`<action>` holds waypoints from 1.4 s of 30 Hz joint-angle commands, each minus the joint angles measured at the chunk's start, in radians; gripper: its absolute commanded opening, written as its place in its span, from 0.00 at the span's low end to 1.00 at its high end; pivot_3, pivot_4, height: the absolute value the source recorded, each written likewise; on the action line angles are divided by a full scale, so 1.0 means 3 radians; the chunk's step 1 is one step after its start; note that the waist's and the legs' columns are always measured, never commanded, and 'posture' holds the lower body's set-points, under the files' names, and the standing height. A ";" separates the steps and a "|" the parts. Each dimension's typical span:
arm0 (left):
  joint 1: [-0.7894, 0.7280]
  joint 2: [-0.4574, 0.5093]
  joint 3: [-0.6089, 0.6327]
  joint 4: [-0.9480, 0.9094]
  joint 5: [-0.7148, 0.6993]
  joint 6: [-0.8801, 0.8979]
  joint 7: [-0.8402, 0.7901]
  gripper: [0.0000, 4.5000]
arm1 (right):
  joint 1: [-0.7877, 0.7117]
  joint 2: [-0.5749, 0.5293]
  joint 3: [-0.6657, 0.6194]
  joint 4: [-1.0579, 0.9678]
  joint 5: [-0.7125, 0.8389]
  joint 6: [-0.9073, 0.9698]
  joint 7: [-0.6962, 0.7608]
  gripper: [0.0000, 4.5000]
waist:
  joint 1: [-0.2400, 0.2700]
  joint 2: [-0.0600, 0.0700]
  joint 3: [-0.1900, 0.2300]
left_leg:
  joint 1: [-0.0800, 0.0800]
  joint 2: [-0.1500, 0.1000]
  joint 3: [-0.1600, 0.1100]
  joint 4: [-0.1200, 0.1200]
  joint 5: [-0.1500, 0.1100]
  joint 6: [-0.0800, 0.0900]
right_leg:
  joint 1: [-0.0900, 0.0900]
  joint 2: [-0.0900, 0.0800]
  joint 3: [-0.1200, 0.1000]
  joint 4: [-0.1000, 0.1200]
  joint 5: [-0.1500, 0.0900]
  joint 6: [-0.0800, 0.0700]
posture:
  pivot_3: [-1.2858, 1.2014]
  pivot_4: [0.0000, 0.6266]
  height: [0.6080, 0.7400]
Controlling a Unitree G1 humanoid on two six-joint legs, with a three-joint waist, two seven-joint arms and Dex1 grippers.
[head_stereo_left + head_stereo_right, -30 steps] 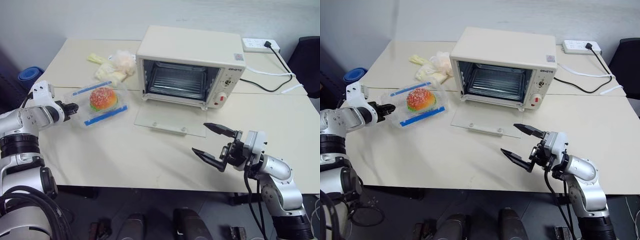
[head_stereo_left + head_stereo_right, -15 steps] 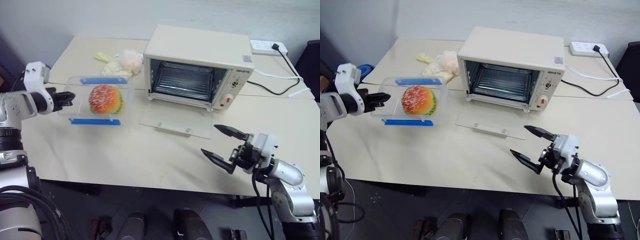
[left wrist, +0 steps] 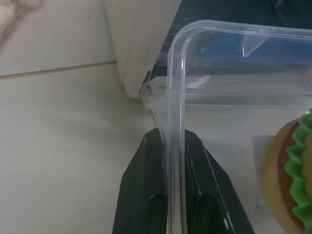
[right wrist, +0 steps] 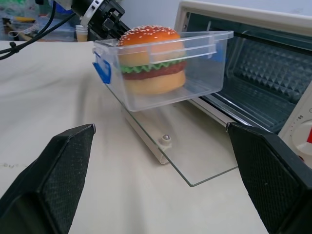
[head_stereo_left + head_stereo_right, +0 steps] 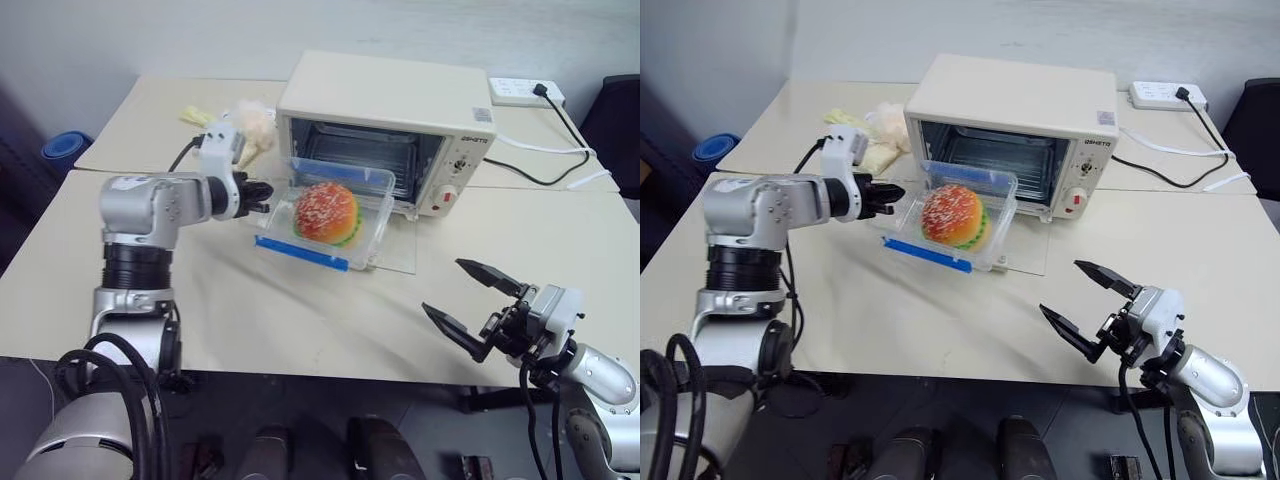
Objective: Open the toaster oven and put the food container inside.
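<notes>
From the head views, the oven (image 5: 385,125) stood with its glass door (image 5: 392,258) folded flat onto the table (image 5: 250,310), and the left gripper (image 5: 262,193) held the container (image 5: 325,213) in the air over that door, just in front of the opening; the right gripper (image 5: 470,300) hung well apart, near the table's front edge, jaws spread wide and empty. The box hung from one end only, so its far end looked likely to sag or swing as it went in. In the left wrist view the two black fingers (image 3: 141,185) were pinched nearly shut on the thin clear rim alone, a slim hold on slick plastic; a bump against the oven's frame could have twisted the box out of the grip. In the right wrist view the container (image 4: 161,68) floated above the door with its bottom not far over the door handle (image 4: 165,139), tilted slightly; entering too low risked catching the opening's lower edge, and a skewed approach risked jamming a corner against the side wall.
</notes>
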 commanded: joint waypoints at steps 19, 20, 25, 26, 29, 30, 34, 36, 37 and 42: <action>0.0036 0.0085 0.0224 -0.0143 -0.0108 -0.0668 -0.0578 0.68 | -0.0042 -0.0030 -0.0096 -0.0308 0.0060 0.0164 -0.0296 1.00 | -0.0019 0.0000 0.0000 | 0.0003 -0.0001 0.0001 0.0000 0.0002 -0.0004 | 0.0001 0.0000 0.0000 0.0001 0.0000 0.0000 | 0.52 0.24 1.00; 0.0093 0.0202 0.0218 -0.0205 -0.0162 -0.0670 -0.0753 0.68 | -0.0059 -0.0062 -0.0118 -0.0329 0.0118 0.0242 -0.0303 1.00 | -0.0029 0.0000 0.0000 | 0.0004 -0.0001 0.0001 -0.0001 0.0003 -0.0005 | 0.0001 0.0000 0.0000 0.0001 0.0000 0.0000 | 0.52 0.24 1.00; 0.0725 0.1016 0.0041 -0.0281 -0.0121 -0.1592 -0.2061 0.59 | -0.0066 -0.0452 0.0030 -0.0568 0.0478 0.0972 -0.0199 0.91 | -0.0035 0.0003 0.0000 | 0.0007 0.0005 -0.0001 -0.0006 0.0005 -0.0009 | 0.0002 0.0002 -0.0001 -0.0002 -0.0001 -0.0002 | 0.52 0.24 1.00; 0.0852 0.1110 0.0030 -0.0239 -0.0131 -0.1802 -0.2309 0.54 | -0.0083 -0.0519 0.0099 -0.0602 0.0492 0.1122 -0.0213 0.86 | -0.0030 0.0003 0.0000 | 0.0008 0.0005 -0.0001 -0.0006 0.0005 -0.0009 | 0.0002 0.0002 -0.0001 -0.0003 -0.0002 -0.0003 | 0.52 0.24 1.00; 0.1302 0.1257 -0.0114 -0.0313 -0.0079 -0.2631 -0.3035 0.34 | -0.0274 -0.0609 0.0430 -0.0622 0.0326 0.1391 -0.0262 0.64 | -0.0010 0.0002 0.0000 | 0.0006 0.0006 -0.0003 -0.0005 0.0004 -0.0008 | 0.0006 0.0000 -0.0002 -0.0009 -0.0003 -0.0005 | 0.52 0.24 1.00; 0.1402 0.1221 -0.0155 -0.0312 -0.0047 -0.2797 -0.3100 0.27 | -0.0406 -0.0575 0.0562 -0.0585 0.0231 0.1437 -0.0309 0.56 | 0.0012 0.0002 0.0000 | 0.0006 0.0005 -0.0006 -0.0003 0.0004 -0.0007 | 0.0008 -0.0001 -0.0003 -0.0010 -0.0003 -0.0005 | 0.52 0.24 1.00; 0.1498 0.0892 -0.0278 -0.0332 0.0038 -0.2986 -0.2894 0.01 | -0.1000 -0.0307 0.0962 -0.0245 -0.0133 0.1530 -0.0546 0.28 | 0.0069 0.0002 0.0000 | -0.0002 0.0002 -0.0009 0.0006 0.0001 0.0005 | 0.0008 -0.0004 -0.0004 -0.0011 -0.0002 -0.0004 | 0.52 0.24 1.00; 0.1462 0.0713 -0.0342 -0.0260 0.0145 -0.3105 -0.2738 0.00 | -0.1229 -0.0194 0.1071 -0.0068 -0.0280 0.1531 -0.0608 0.11 | 0.0066 0.0001 0.0000 | -0.0002 -0.0002 -0.0009 0.0007 0.0000 0.0007 | 0.0007 -0.0006 -0.0004 -0.0009 -0.0001 -0.0002 | 0.52 0.24 1.00; 0.1422 0.0612 -0.0369 -0.0221 0.0175 -0.3123 -0.2659 0.00 | -0.1337 -0.0157 0.1118 0.0004 -0.0291 0.1580 -0.0591 0.04 | 0.0066 0.0001 0.0000 | -0.0002 -0.0003 -0.0008 0.0006 -0.0001 0.0008 | 0.0006 -0.0006 -0.0004 -0.0007 -0.0001 -0.0002 | 0.52 0.24 1.00; 0.1236 0.0298 -0.0447 0.0042 0.0360 -0.3299 -0.2384 0.00 | -0.1750 -0.0036 0.1209 0.0308 -0.0533 0.1648 -0.0684 0.01 | 0.0046 0.0001 0.0000 | -0.0009 -0.0006 -0.0004 0.0006 -0.0003 0.0011 | -0.0002 -0.0005 -0.0004 -0.0004 0.0000 -0.0001 | 0.52 0.24 1.00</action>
